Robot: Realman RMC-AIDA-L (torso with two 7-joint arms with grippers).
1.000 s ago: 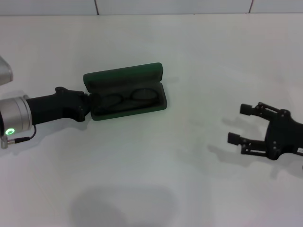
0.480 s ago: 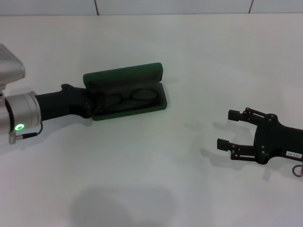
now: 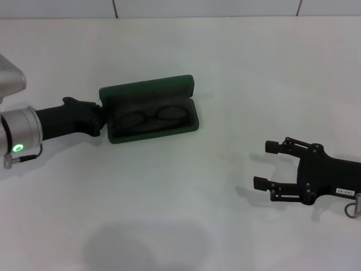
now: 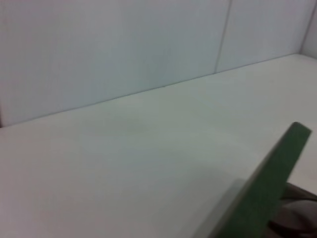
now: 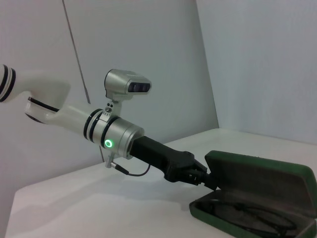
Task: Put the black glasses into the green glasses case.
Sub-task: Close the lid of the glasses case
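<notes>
Both arms are lying low: left gripper [image 3: 101, 119] at the open case [image 3: 149, 116], fingers unclear; glasses [image 3: 151, 117] sitting inside; right gripper [image 3: 265, 164] spread wide.

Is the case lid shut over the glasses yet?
No. In the head view the green glasses case lies open, lid raised behind, with the black glasses visible in its tray.

A plain white bench [image 3: 186, 51] fills the head view and ends at a pale paneled wall. Lying directly on it, toward the robot's left, is the green glasses case [image 3: 149, 109], its lid raised. The black glasses [image 3: 151, 117] rest inside the case's lower half.
</notes>
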